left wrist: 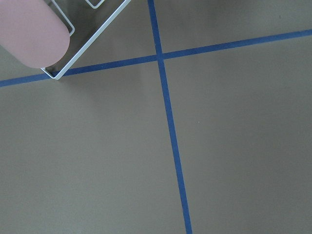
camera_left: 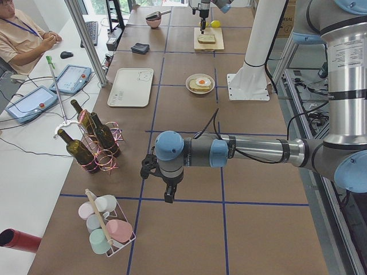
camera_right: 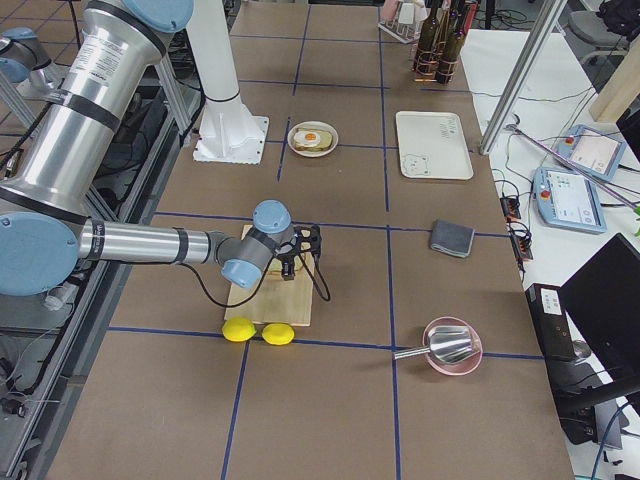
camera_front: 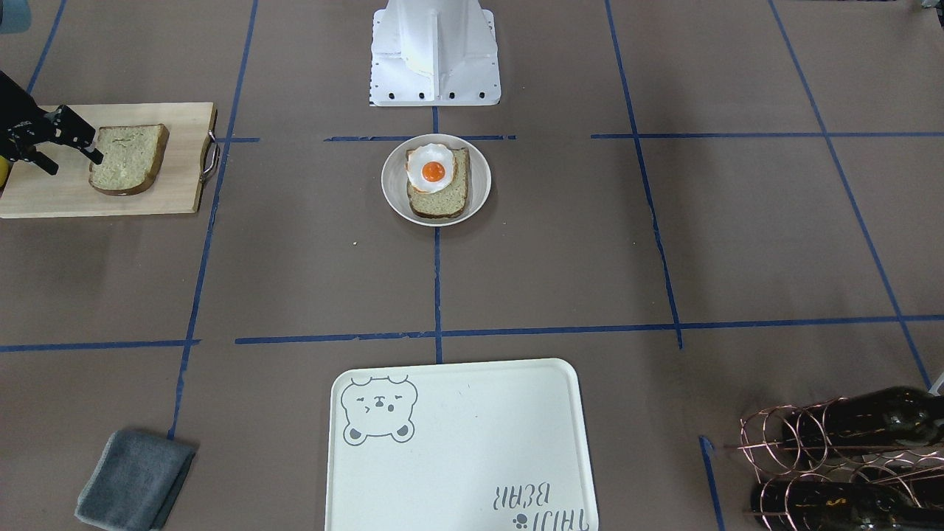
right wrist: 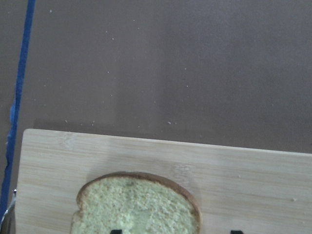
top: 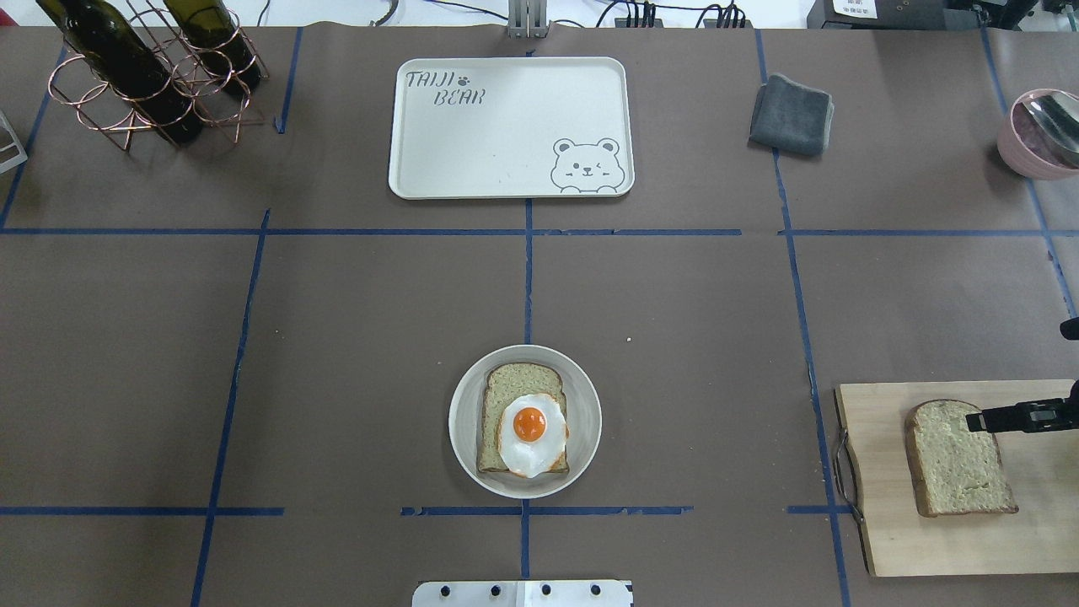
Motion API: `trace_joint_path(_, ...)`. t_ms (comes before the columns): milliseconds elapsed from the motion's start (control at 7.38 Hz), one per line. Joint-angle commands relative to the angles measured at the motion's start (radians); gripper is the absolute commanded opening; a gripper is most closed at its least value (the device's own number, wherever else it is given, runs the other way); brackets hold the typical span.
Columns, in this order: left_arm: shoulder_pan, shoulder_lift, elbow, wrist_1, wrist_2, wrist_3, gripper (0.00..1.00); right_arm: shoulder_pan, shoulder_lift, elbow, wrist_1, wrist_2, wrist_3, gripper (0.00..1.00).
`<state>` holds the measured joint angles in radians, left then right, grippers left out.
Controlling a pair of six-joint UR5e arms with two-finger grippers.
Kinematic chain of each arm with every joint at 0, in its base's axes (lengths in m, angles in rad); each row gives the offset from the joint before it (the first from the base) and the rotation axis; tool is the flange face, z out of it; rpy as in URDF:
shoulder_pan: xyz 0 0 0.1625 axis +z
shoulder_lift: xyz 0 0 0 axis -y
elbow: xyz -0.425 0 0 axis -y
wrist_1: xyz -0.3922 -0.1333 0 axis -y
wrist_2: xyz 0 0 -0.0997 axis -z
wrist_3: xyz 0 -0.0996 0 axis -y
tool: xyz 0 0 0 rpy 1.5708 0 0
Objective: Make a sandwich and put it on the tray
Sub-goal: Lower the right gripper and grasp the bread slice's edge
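One bread slice (camera_front: 439, 200) lies on a small round white plate (camera_front: 481, 184) mid-table, with the fried egg (camera_front: 431, 169) on top; they also show in the overhead view (top: 531, 434). The second bread slice (top: 957, 459) lies on a wooden cutting board (top: 927, 548). My right gripper (camera_front: 76, 164) is open and hovers over that slice's edge; the right wrist view shows one fingertip over the slice (right wrist: 136, 204) and the other over bare board. The cream bear tray (top: 506, 135) sits at the far side with nothing on it. My left gripper (camera_left: 168, 197) hangs over bare table far from the food; it is open.
A grey cloth (top: 791, 114) lies right of the tray. A copper rack of wine bottles (top: 152, 76) stands far left. A pink bowl with a spoon (top: 1041, 135) is far right. Two lemons (camera_right: 258, 332) lie beside the board. A cup rack (camera_left: 106, 226) is near my left gripper.
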<state>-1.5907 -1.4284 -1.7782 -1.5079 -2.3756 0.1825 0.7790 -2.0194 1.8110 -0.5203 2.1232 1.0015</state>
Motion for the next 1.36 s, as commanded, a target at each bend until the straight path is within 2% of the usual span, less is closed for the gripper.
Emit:
trace_joint_path(0, 0.0, 0.0, 0.0, 0.0, -0.001, 0.0, 1.0, -0.018, 0.002, -0.019, 0.0, -0.003, 0.002, 0.66)
trace_joint_path(271, 0.0, -0.001, -0.001, 0.0, -0.001, 0.0, 1.0, -0.021, 0.002, -0.036, 0.0, -0.003, 0.0, 0.62)
trace_joint_path(542, 0.0, -0.001, -0.001, -0.002, -0.001, 0.0, 1.0, -0.021, 0.005, -0.035, 0.0, 0.0, 0.0, 0.44)
trace_joint_path(678, 0.0, -0.001, -0.001, -0.002, -0.001, 0.0, 1.0, -0.021, 0.007, -0.035, 0.002, 0.004, -0.001, 0.29)
trace_joint_path(814, 0.0, -0.001, -0.001, 0.0, -0.001, 0.0, 1.0, -0.021, 0.007, -0.035, 0.009, 0.006, 0.0, 0.25)
trace_joint_path(1220, 0.0, -0.001, -0.001, -0.002, -0.001, 0.0, 1.0, -0.029, 0.008, -0.035, 0.011, 0.006, 0.0, 0.27)
